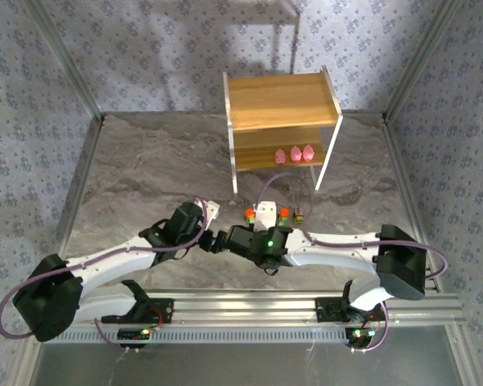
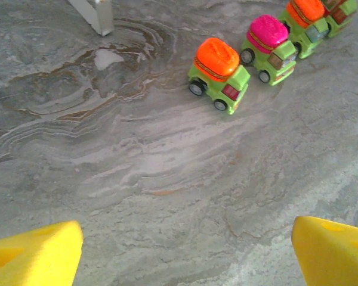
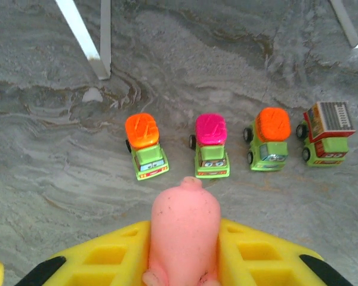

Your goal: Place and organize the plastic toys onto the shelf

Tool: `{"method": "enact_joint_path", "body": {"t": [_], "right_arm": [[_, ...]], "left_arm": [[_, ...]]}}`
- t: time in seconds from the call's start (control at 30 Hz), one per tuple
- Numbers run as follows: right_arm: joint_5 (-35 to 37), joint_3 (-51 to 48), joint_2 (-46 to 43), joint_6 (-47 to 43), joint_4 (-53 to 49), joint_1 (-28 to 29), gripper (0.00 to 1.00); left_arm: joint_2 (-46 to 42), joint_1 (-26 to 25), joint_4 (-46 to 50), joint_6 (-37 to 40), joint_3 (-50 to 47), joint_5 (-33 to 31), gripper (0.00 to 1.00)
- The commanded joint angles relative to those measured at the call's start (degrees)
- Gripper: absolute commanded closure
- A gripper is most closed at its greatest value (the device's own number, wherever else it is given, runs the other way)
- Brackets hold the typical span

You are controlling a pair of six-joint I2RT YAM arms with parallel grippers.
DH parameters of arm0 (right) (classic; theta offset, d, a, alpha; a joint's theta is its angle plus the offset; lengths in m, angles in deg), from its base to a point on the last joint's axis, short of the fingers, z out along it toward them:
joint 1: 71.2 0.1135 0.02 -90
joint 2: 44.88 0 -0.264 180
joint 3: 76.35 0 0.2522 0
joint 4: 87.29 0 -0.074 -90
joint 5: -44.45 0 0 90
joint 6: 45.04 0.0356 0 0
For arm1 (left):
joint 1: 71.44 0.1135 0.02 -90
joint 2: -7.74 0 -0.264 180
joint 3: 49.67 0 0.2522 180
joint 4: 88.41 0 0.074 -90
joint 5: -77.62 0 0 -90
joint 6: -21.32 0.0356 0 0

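Right pincer (image 3: 182, 262) pinching pink blob toy (image 3: 185, 226); lift clear over truck row (image 3: 212, 146), set beside pink trio (image 1: 294, 155) on shelf (image 1: 282, 100) lower tier.

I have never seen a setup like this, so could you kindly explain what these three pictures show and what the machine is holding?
These are two robot arms bolted at a table's near edge. The overhead picture looks down on both; the other two come from cameras on each wrist. The right gripper, with yellow fingers, is shut on a pink toy. The left gripper is open and holds nothing. Four toy trucks stand in a row on the grey marbled table: orange-topped, magenta-topped, another orange-topped and a red one. Behind stands the wooden shelf, with three pink toys already on its lower tier.
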Motion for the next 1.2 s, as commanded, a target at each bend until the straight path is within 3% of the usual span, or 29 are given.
{"method": "enact_joint_path", "body": {"t": [0.0, 0.47, 0.8, 1.17], "right_arm": [[1.81, -0.54, -2.41, -3.51, -1.34, -1.09, 0.71], [-1.41, 0.15, -5.55, -11.8, 3.04, -7.16, 0.71], [-5.29, 3.05, -4.74, -18.94, 6.58, -11.95, 0.71], [-10.25, 5.54, -4.42, -25.35, 9.99, -18.27, 0.71]], "left_arm": [[0.09, -1.2, -1.79, 1.48, 1.36, 1.67, 0.1], [0.07, -5.74, -3.04, 3.73, 1.95, 1.91, 0.09], [-3.73, -6.8, -3.65, 3.4, 0.22, -6.2, 0.07], [-4.54, -6.97, -3.55, 3.27, -0.1, -9.95, 0.05]]}}
